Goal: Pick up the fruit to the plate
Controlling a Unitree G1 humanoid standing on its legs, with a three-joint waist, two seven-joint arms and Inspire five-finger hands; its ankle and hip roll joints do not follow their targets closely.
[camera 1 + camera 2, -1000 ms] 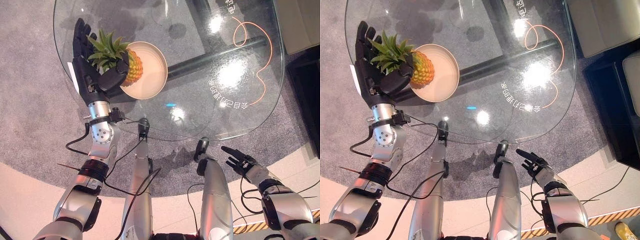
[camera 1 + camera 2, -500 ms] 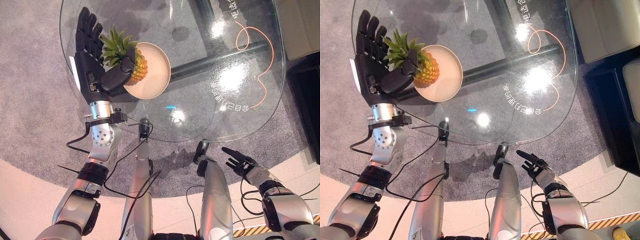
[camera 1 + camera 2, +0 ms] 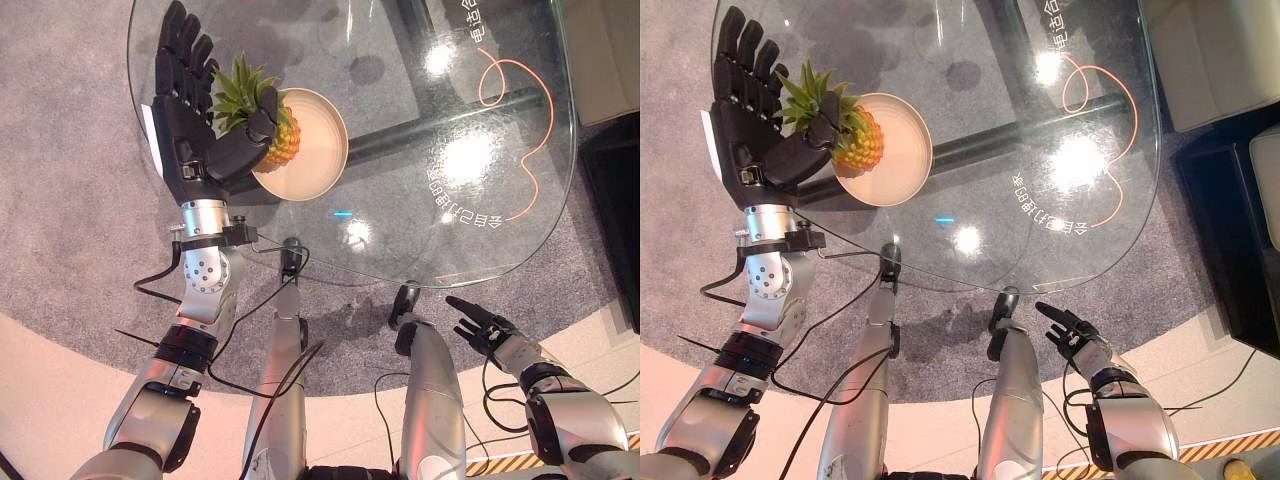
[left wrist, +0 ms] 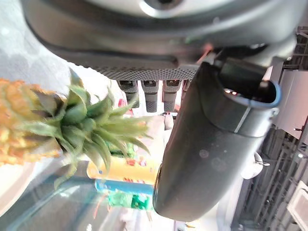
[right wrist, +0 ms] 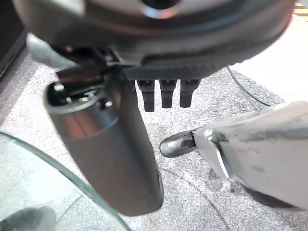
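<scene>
A small pineapple (image 3: 283, 141) lies on its side at the left edge of the cream plate (image 3: 322, 152), its green crown (image 4: 84, 120) pointing at my left hand (image 3: 183, 118). That hand is open beside the crown, fingers (image 4: 149, 94) straight and apart from the leaves. Its thumb (image 3: 245, 150) reaches to the base of the crown; contact with the fruit is unclear. The plate sits near the left rim of the round glass table (image 3: 400, 205). My right hand (image 3: 482, 326) hangs open low at my right side, below the table's near edge.
A printed orange line (image 3: 515, 130) curls at the table's far right, seen at the glass. A dark bar of the table base (image 3: 440, 108) runs under the top. Grey carpet (image 3: 70, 200) surrounds the table. Beige furniture (image 3: 600, 45) stands at the far right.
The camera has shifted a little. My left hand's fingers have straightened and drawn slightly away from the crown, while the pineapple stays on the plate's edge. The right hand has not moved.
</scene>
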